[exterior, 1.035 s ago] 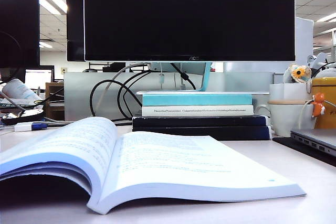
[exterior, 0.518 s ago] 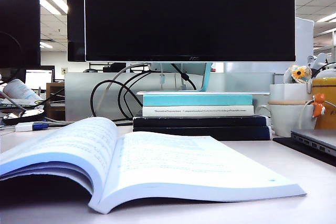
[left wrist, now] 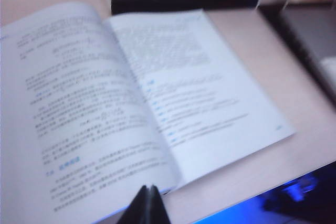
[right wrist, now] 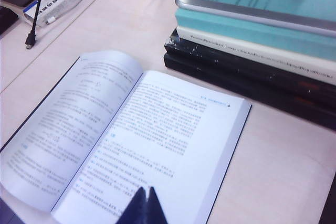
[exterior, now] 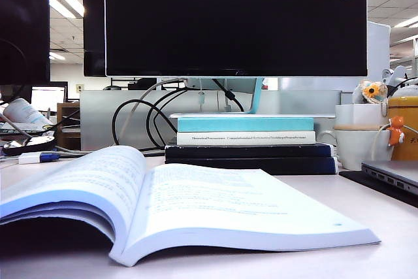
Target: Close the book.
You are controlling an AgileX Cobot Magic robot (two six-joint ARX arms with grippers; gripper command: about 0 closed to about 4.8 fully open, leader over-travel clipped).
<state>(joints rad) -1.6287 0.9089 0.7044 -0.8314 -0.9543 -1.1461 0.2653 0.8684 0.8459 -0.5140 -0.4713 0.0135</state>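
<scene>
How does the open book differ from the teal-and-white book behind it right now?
The open book lies spread on the table, white pages up; the teal-and-white book is shut. The open book rests alone in front, the teal-and-white book on dark books under the monitor stand. Both lie flat. Both grippers hover above, shut.

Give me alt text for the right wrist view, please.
The book lies open and flat on the pale desk, printed pages up. The shut right gripper hovers over its near edge. Behind it a stack of books supports a monitor base.
</scene>
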